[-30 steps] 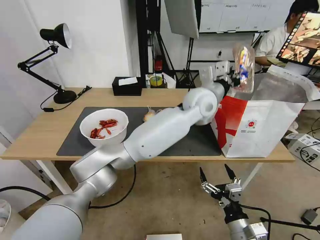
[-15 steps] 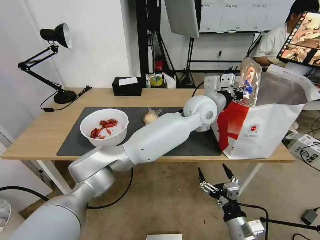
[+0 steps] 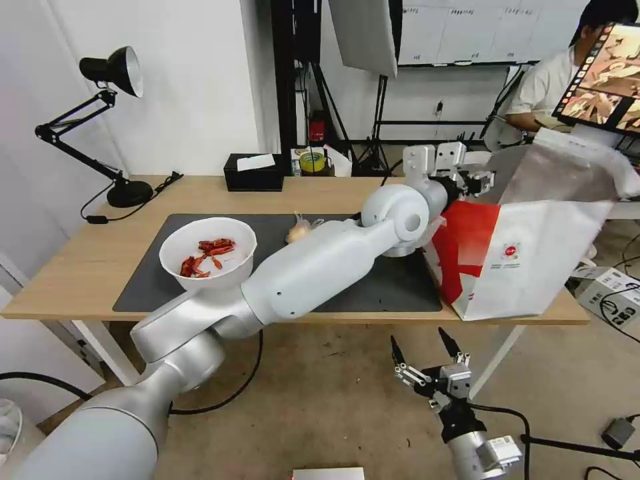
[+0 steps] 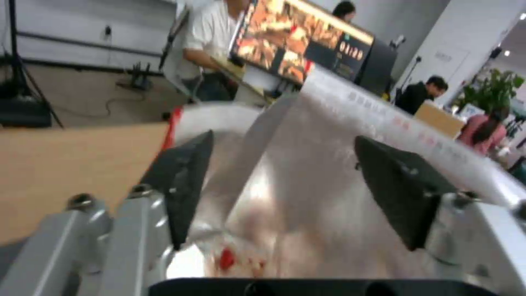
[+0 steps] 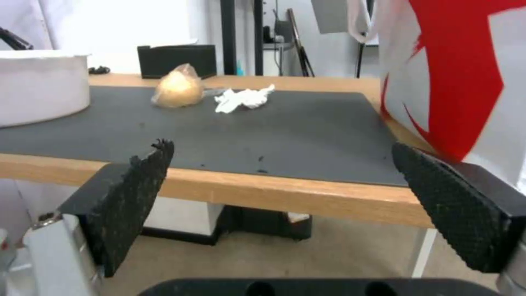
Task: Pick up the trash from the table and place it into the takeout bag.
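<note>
Your left gripper (image 4: 285, 181) hangs over the takeout bag (image 3: 533, 267), jaws wide, empty. Drop step looks done; 3 bits wait on the desk (image 3: 87, 267): bowl (image 3: 208, 253), knotted bag (image 5: 176, 91), tissue (image 5: 244, 98). Right gripper (image 3: 427, 360) idles low, jaws spread

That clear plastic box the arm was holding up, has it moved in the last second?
Yes. It went down into the takeout bag; the left gripper at the bag's rim is open.

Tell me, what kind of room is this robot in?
Probably an office or lab set up for filming: a desk lamp on a wooden table, light stands behind it, and people at big screens.
</note>
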Tool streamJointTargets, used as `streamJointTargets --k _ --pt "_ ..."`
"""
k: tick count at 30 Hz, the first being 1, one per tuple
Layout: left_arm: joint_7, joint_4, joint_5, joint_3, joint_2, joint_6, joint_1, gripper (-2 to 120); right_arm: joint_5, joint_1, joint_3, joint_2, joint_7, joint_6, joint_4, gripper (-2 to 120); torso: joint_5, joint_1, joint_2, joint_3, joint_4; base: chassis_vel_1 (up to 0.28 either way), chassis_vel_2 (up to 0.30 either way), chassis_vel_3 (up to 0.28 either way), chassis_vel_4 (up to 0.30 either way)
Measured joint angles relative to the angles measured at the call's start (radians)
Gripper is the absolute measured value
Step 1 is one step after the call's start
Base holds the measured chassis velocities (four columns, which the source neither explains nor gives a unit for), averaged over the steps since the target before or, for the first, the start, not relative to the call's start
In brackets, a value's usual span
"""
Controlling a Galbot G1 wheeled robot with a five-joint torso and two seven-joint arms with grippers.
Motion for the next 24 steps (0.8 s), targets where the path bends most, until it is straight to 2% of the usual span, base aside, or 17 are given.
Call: streamJointTargets --k 1,2,4,5,9,10,12,13,16,17,18,20,21,23,24 --pt "0.0 -0.015 -0.005 -0.006 0.02 -0.001 -0.006 83 0.005 0.002 -0.001 0.0 0.0 0.0 0.001 100 0.0001 0.0 0.0 0.0 -0.0001 0.0 0.0 0.0 0.0" --pt "0.0 -0.015 -0.005 -0.006 0.02 -0.001 -0.006 83 0.005 0.002 -0.001 0.0 0.0 0.0 0.001 100 0.0001 0.0 0.0 0.0 -0.0001 0.0 0.0 0.0 0.0" --pt "-0.003 -0.063 -0.014 -0.023 0.077 -0.004 -0.011 94 0.016 0.005 -0.004 0.0 0.0 -0.003 0.01 100 -0.0001 0.0 0.0 0.0 0.0 0.0 0.0 0.0 0.0" --pt "-0.003 -0.063 -0.014 -0.023 0.077 -0.004 -0.011 94 0.016 0.005 -0.004 0.0 0.0 -0.003 0.01 100 -0.0001 0.0 0.0 0.0 0.0 0.0 0.0 0.0 0.0" --pt "-0.006 -0.164 0.001 -0.035 0.218 -0.043 0.027 100 0.026 0.014 -0.007 0.0 0.0 -0.005 0.017 100 -0.0003 0.0 0.0 0.0 0.0001 0.0 0.0 0.0 0.0" --pt "-0.006 -0.164 0.001 -0.035 0.218 -0.043 0.027 100 0.026 0.014 -0.007 0.0 0.0 -0.005 0.017 100 -0.0003 0.0 0.0 0.0 0.0001 0.0 0.0 0.0 0.0" --pt "-0.006 -0.222 0.027 -0.048 0.288 -0.059 0.073 100 0.029 0.019 -0.007 0.0 0.0 -0.005 0.017 100 -0.0002 0.0 0.0 0.0 0.0003 0.0 0.0 0.0 0.0" --pt "-0.006 -0.222 0.027 -0.048 0.288 -0.059 0.073 100 0.029 0.019 -0.007 0.0 0.0 -0.005 0.017 100 -0.0002 0.0 0.0 0.0 0.0003 0.0 0.0 0.0 0.0" --pt "0.016 -0.348 0.105 -0.097 0.429 -0.089 0.198 100 0.032 0.028 -0.01 -0.001 -0.001 -0.009 0.018 100 -0.0003 0.0 0.0 0.0 0.0 0.0 0.0 0.0 0.0" --pt "0.016 -0.348 0.105 -0.097 0.429 -0.089 0.198 100 0.032 0.028 -0.01 -0.001 -0.001 -0.009 0.018 100 -0.0003 0.0 0.0 0.0 0.0 0.0 0.0 0.0 0.0" --pt "0.028 -0.374 0.122 -0.112 0.46 -0.092 0.228 100 0.033 0.031 -0.012 -0.002 -0.001 -0.01 0.018 100 -0.0006 0.0 0.0 0.0 0.0 0.0 0.0 0.0 0.0" --pt "0.062 -0.451 0.17 -0.179 0.563 -0.095 0.333 100 0.038 0.04 -0.019 -0.006 0.0 -0.014 0.018 100 -0.0002 0.0 0.0 0.0 0.0003 0.0 0.0 0.0 0.0" --pt "0.062 -0.451 0.17 -0.179 0.563 -0.095 0.333 100 0.038 0.04 -0.019 -0.006 0.0 -0.014 0.018 100 -0.0002 0.0 0.0 0.0 0.0003 0.0 0.0 0.0 0.0" --pt "0.092 -0.502 0.199 -0.245 0.63 -0.096 0.435 100 0.048 0.049 -0.023 -0.009 0.0 -0.019 0.022 100 -0.0006 0.0 0.0 0.0 0.0005 0.0 0.0 0.0 0.0" --pt "0.092 -0.502 0.199 -0.245 0.63 -0.096 0.435 100 0.048 0.049 -0.023 -0.009 0.0 -0.019 0.022 100 -0.0006 0.0 0.0 0.0 0.0005 0.0 0.0 0.0 0.0"
